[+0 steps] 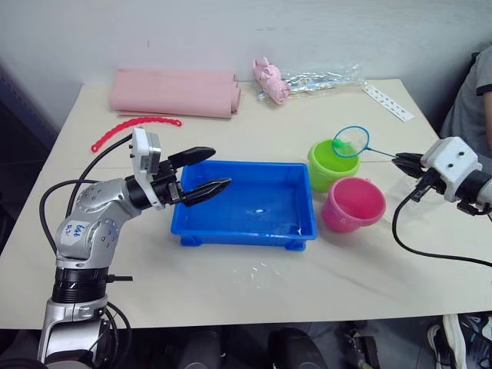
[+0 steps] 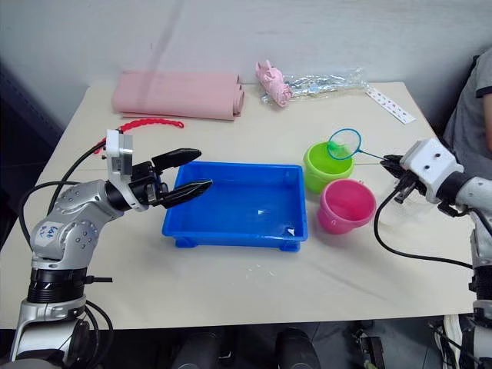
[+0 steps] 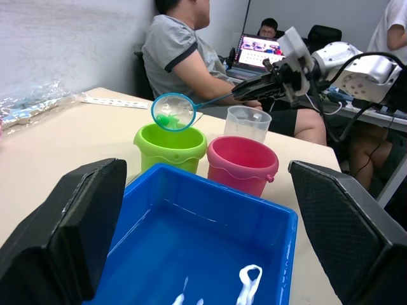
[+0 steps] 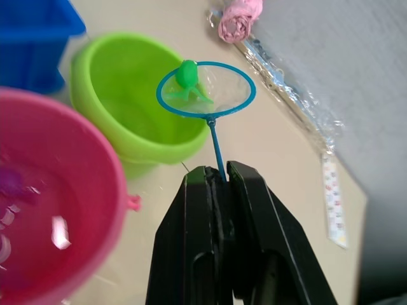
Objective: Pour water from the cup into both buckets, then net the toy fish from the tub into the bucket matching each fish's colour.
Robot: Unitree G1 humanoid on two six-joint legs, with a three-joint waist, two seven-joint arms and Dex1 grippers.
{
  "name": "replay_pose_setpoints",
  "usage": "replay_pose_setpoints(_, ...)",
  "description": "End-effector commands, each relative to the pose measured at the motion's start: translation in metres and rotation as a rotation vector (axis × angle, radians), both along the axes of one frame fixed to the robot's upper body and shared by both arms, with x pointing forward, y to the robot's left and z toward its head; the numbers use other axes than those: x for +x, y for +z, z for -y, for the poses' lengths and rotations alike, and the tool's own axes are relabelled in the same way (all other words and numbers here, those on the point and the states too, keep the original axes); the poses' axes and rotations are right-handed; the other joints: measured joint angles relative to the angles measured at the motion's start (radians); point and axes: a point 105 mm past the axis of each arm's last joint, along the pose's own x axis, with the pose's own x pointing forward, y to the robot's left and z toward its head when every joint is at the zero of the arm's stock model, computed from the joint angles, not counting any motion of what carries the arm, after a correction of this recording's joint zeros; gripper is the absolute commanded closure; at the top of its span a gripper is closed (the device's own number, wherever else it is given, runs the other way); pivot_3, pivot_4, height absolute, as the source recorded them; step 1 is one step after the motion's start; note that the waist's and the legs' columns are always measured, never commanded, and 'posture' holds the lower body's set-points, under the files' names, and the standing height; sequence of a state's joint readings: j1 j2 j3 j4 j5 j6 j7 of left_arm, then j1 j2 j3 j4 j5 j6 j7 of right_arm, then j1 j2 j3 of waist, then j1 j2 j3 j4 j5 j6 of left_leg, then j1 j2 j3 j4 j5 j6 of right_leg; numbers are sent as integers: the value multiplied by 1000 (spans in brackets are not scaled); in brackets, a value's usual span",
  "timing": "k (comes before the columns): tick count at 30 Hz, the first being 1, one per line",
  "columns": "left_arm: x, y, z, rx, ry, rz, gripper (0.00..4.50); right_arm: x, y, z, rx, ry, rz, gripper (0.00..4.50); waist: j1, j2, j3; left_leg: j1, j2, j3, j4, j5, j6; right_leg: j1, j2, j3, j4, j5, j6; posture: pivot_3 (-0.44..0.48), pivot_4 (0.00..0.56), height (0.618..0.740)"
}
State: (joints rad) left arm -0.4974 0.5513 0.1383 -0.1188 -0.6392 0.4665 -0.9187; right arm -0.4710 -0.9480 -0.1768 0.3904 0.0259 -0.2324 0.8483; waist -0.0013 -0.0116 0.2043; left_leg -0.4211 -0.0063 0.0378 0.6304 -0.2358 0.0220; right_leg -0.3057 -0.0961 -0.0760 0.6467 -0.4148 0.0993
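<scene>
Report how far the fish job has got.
Done: the tub looks fish-free and the pink bucket holds pink shapes in water. In hand: the right gripper holds the net, with a green fish in it, over the green bucket. Left: tip it in.

The net (image 4: pixel 205 90) holds a green fish (image 4: pixel 187 75) over the lime bucket (image 4: pixel 130 105).

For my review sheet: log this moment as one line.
right gripper: shut on net | green fish in net, over green bucket | left gripper: open by tub
</scene>
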Motion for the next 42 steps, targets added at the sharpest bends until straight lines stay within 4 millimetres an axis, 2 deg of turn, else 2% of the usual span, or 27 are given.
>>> replay_pose_setpoints(1, -7, 7, -2, 10, -3, 59, 38, -3, 19, 4, -158, 13, 122, 4500, 0, 0, 0, 0, 0, 0, 0, 0, 0, 0, 0, 0, 0, 0, 0, 0, 150, 740)
replay_pose_setpoints(6, -6, 5, -5, 10, 1, 60, 38, -10, 18, -1, -345, 87, 208, 4500, 0, 0, 0, 0, 0, 0, 0, 0, 0, 0, 0, 0, 0, 0, 0, 0, 150, 740)
replay_pose_setpoints(8, -6, 4, -6, 13, 0, 63, 38, -14, 17, -1, -480, 113, 259, 4500, 0, 0, 0, 0, 0, 0, 0, 0, 0, 0, 0, 0, 0, 0, 0, 0, 150, 740)
replay_pose_setpoints(11, -5, 3, -7, 14, -2, 65, 38, -17, 22, -5, -570, 143, 345, 4500, 0, 0, 0, 0, 0, 0, 1, 0, 0, 0, 0, 0, 0, 0, 0, 0, 150, 740)
replay_pose_setpoints(14, -4, 1, -8, 13, -4, 69, 38, -22, 17, -12, -678, 215, 393, 4500, -1, 0, 0, 0, 0, 0, 1, 0, 0, 0, 0, 0, 0, 0, 0, 0, 150, 740)
replay_pose_setpoints(18, -4, -1, -8, 28, -7, 82, 38, -20, 11, -10, -724, 216, 399, 4500, -1, 0, 0, 0, 0, 0, 1, 0, 0, 0, 0, 0, 0, 0, 0, 0, 150, 740)
replay_pose_setpoints(26, -7, -2, -5, 26, -42, 90, 38, -13, 14, -8, -827, 189, 472, 4500, -3, 0, 0, 0, 0, 0, 0, 0, 0, -1, 0, 1, 1, 0, 0, 0, 150, 740)
replay_pose_setpoints(29, -7, -2, -3, 27, -55, 91, 38, -11, 16, -8, -810, 173, 500, 4500, -2, 0, 0, 0, 0, 0, 0, 0, 0, -1, 0, 1, 1, 0, 0, 0, 150, 740)
replay_pose_setpoints(36, -5, -2, 6, 23, -82, 88, 38, -11, -2, -9, -921, 208, 444, 4500, -2, 0, 0, 0, 0, 0, 1, 0, 0, -1, 0, 1, 2, 0, 0, 0, 150, 740)
replay_pose_setpoints(42, -4, -2, 9, 21, -89, 89, 38, -13, 9, -10, -923, 177, 515, 4500, -2, 0, 0, 0, 0, 0, 1, 0, 0, -1, 0, 1, 6, 0, 0, 0, 150, 740)
